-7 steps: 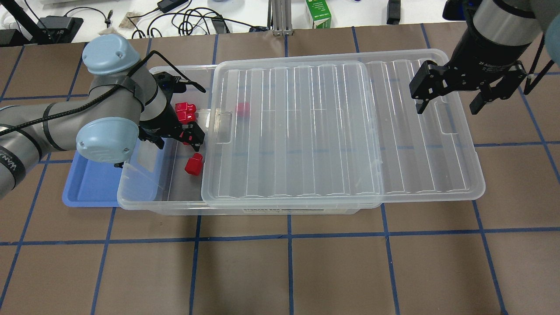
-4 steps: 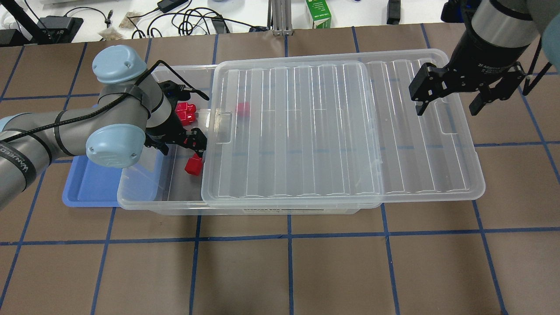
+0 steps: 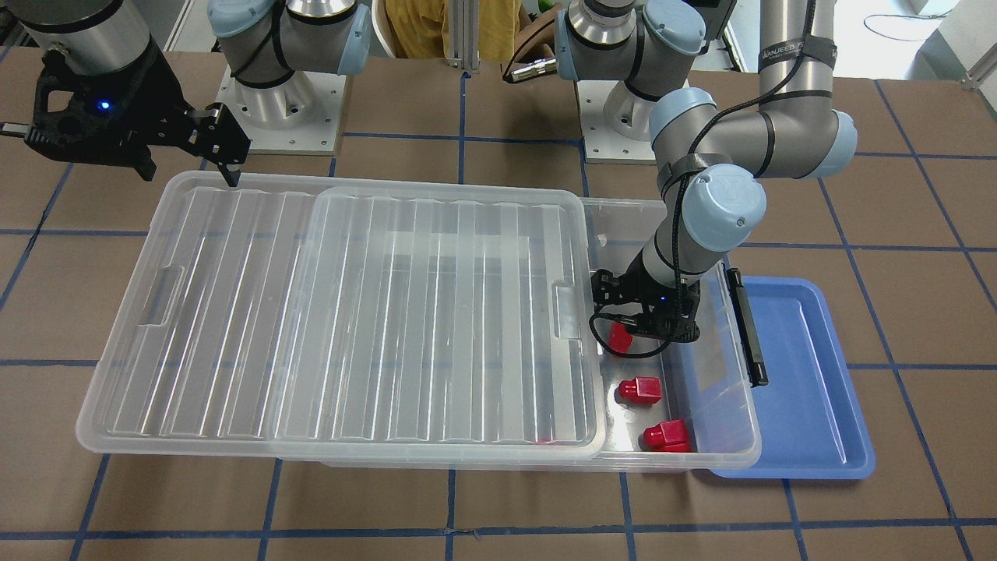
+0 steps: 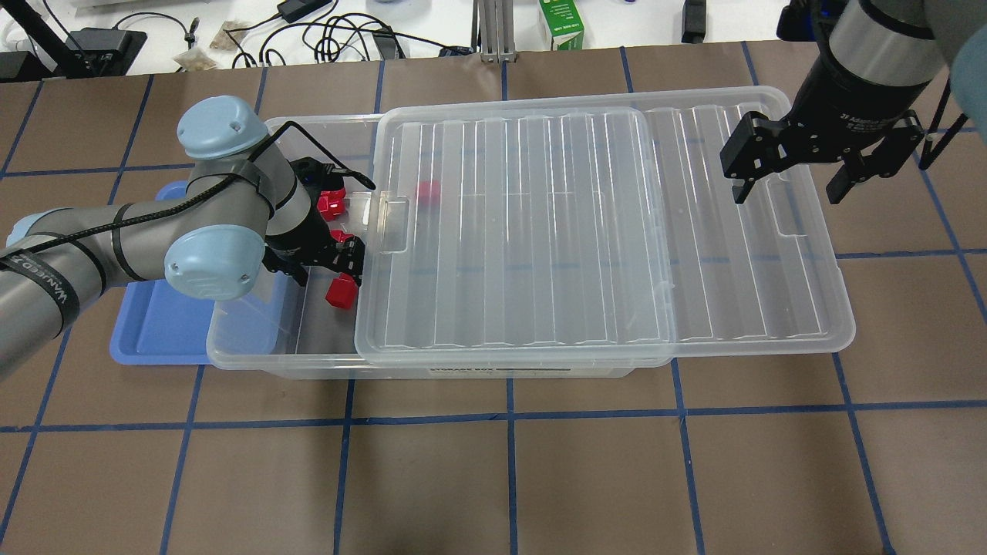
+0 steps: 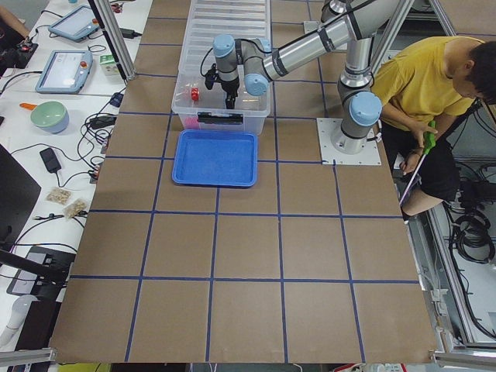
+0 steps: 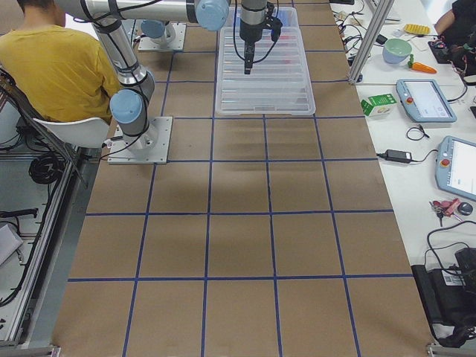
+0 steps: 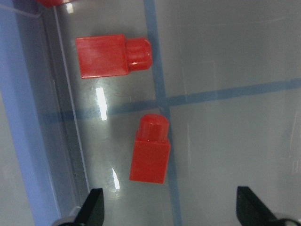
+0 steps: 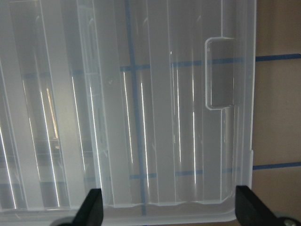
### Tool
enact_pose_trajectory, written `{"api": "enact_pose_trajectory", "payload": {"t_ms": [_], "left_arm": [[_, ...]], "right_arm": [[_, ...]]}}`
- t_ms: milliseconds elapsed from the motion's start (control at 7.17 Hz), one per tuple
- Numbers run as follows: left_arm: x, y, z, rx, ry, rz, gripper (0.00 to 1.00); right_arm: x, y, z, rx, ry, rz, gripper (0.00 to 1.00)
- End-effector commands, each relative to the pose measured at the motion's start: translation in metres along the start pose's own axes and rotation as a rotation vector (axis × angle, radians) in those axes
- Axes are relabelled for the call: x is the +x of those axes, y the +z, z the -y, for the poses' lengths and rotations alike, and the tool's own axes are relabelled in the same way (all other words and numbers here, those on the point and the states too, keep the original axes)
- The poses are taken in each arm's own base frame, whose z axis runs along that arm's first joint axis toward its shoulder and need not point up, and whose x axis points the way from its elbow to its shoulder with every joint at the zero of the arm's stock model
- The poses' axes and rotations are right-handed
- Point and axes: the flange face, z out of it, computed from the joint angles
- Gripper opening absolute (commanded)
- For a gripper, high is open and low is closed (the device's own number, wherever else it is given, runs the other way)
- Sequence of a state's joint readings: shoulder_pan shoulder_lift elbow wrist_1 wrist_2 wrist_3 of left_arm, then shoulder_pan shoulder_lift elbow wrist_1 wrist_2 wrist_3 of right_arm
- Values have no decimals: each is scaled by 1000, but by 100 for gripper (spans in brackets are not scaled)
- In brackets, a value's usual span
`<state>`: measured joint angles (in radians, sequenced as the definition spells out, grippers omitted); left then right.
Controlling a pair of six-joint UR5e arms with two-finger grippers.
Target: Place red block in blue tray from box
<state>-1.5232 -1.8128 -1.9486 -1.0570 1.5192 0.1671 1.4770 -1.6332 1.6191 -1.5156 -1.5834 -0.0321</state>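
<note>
Over the last second the left gripper point(image 7: 170, 202) has slid toward 6 o'clock in the overhead view. Its fingers are spread and hold nothing, and the red block point(image 7: 150, 151) lies on the box point(image 4: 254, 343) floor at its 12 o'clock in the wrist view. We judge it's lined up to descend and grasp. The right gripper point(image 4: 790, 185) hangs agape over the lid point(image 4: 524, 231), and the blue tray point(image 4: 154, 324) sits at the box's 9 o'clock.

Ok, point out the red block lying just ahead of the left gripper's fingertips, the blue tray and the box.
red block point(image 7: 150, 153), left wrist view, top face of its body.
blue tray point(image 3: 802, 382), front-facing view, bare floor.
box point(image 4: 277, 358), overhead view, clear front wall by the open end.
</note>
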Motion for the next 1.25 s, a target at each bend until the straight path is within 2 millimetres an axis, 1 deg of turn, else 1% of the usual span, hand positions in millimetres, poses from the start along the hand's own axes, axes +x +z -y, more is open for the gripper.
{"api": "enact_pose_trajectory", "payload": {"t_ms": [0,279,697,1115], "left_arm": [[-1,8,-3,-15,-4,-2,100],[-1,14,-5,-28,-4,-4,100],[-3,29,2,-36,-5,-5,100],[-4,31,2,-41,-5,-5,99]], "right_arm": [[1,0,1,1,4,-1,100],[1,-1,1,4,1,-4,100],[1,0,0,-1,7,-6,100],[0,0,0,0,4,-4,100]]}}
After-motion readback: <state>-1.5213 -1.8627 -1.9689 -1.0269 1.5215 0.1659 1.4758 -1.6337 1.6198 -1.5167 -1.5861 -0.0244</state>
